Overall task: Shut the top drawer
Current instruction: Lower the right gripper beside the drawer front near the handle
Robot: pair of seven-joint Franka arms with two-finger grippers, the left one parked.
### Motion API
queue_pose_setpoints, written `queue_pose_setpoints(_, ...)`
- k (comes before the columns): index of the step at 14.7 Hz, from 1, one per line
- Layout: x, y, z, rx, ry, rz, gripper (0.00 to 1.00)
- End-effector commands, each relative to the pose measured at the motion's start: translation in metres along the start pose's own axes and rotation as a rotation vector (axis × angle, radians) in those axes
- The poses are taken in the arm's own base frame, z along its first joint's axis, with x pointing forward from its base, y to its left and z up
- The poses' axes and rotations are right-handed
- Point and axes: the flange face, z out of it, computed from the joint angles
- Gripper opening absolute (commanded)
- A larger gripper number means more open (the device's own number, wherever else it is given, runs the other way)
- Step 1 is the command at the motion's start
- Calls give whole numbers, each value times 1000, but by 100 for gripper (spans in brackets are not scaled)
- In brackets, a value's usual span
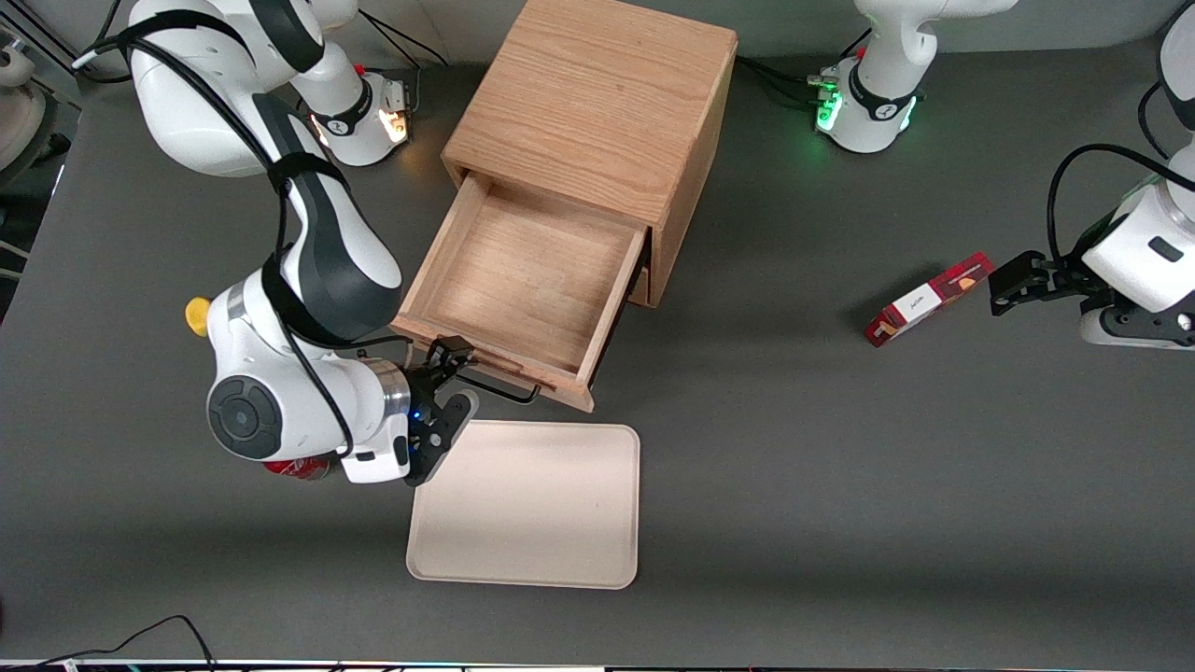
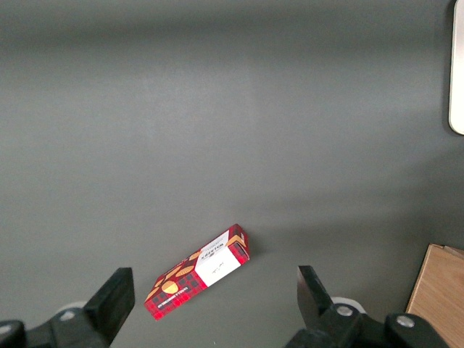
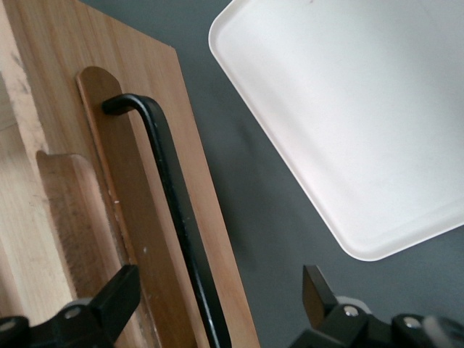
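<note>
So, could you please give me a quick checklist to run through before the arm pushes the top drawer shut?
1. top drawer pulled out of the cabinet: ok.
2. Drawer holds nothing: ok.
3. gripper at the drawer front: ok.
4. Fingers open, astride the black handle: ok.
5. Contact with the front: cannot tell.
6. cream tray apart from the drawer, nearer the front camera: ok.
</note>
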Motion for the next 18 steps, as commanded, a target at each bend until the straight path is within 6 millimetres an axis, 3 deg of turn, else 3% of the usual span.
queue_pose_setpoints(1, 2, -1, 7, 23, 10, -4, 100)
queue_pose_setpoints(4, 3, -1, 11, 22, 5, -6, 100)
queue_pose_setpoints(12, 0, 1, -9, 2, 40, -14, 100)
queue_pose_setpoints(18, 4, 0, -2, -1, 38, -8, 100)
